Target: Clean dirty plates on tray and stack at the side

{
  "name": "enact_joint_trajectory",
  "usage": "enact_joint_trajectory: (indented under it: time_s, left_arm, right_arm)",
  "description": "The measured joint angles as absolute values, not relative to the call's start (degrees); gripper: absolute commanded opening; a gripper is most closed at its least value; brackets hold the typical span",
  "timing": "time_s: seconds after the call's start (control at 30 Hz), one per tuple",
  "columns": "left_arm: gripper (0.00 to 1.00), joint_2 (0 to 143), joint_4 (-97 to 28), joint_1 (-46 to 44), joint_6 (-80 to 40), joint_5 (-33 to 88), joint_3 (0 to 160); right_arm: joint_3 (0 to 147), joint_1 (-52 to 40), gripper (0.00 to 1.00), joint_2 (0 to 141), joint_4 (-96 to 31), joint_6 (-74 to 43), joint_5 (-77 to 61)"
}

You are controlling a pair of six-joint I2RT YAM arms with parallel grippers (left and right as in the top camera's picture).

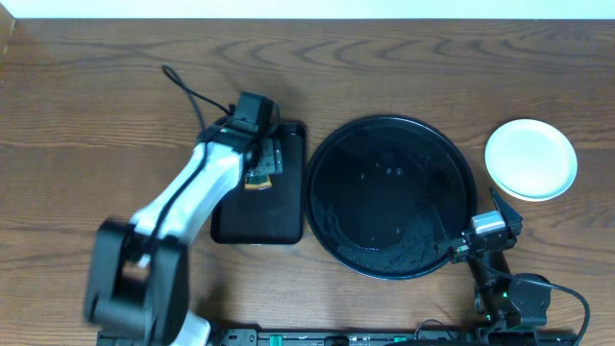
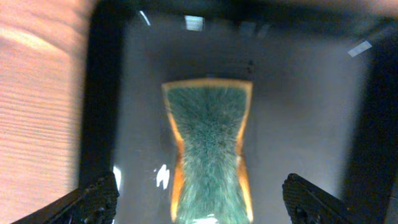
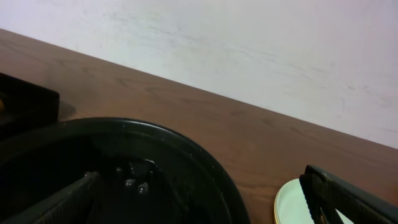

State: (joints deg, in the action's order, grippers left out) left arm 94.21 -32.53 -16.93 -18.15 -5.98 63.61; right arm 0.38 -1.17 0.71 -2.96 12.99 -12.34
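Observation:
The round black tray holds no plates, only water droplets; its rim fills the lower left of the right wrist view. The plates sit stacked on the table to its right. The top plate is pale mint-white with a yellow edge showing under it. My right gripper is open and empty at the tray's lower right rim, one finger over the tray and the other by the plates. My left gripper is open, its fingers straddling a green and orange sponge without touching it.
The sponge lies in a rectangular black tray left of the round tray, with wet glints on its floor. A black cable trails over the wood behind the left arm. The pale wall runs along the table's far edge.

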Motion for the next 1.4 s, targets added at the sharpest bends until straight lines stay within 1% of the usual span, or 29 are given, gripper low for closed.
enact_joint_trajectory:
  time_s: [0.33,0.4,0.57,0.7,0.8,0.87,1.0,1.1,1.23,1.4]
  left_arm:
    - [0.86,60.1,-33.3,-16.7,-18.1,-12.9,63.6]
    - [0.86,54.4,-36.4,-16.1,-18.1,-13.5,63.6]
    - [0.86,43.5,-48.6,-12.2,-18.1,-14.1,63.5]
    - [0.86,34.4,-49.6,-7.6,-18.2,-13.9,58.4]
    - [0.86,27.3,-42.5,-3.7,-18.2,-12.7,49.9]
    - [0.86,22.6,-32.3,-1.2,-18.2,-10.6,42.9]
    - [0.86,15.0,-7.4,1.8,-18.3,-6.0,30.5]
    - [0.86,8.9,11.7,2.3,-18.8,-3.0,21.6]
    - [0.86,4.1,20.4,2.3,-19.7,-1.6,15.7]
    - [0.86,0.7,21.8,2.3,-19.9,-1.4,10.2]
  right_arm:
    - [0.4,-1.2,0.99,0.7,-3.0,13.0,-12.2]
    - [0.4,-1.2,0.99,0.7,-3.0,13.0,-12.2]
    - [0.4,-1.2,0.99,0.7,-3.0,13.0,-12.1]
    - [0.4,-1.2,0.99,0.7,-3.0,13.0,-12.1]
    - [0.4,-1.2,0.99,0.7,-3.0,13.0,-12.1]
    - [0.4,-1.2,0.99,0.7,-3.0,13.0,-12.1]
    - [0.4,-1.2,0.99,0.7,-3.0,13.0,-12.1]
    - [0.4,-1.2,0.99,0.7,-3.0,13.0,-12.0]
    - [0.4,-1.2,0.99,0.7,-3.0,13.0,-12.0]
    - [0.4,-1.2,0.99,0.7,-3.0,13.0,-12.0]
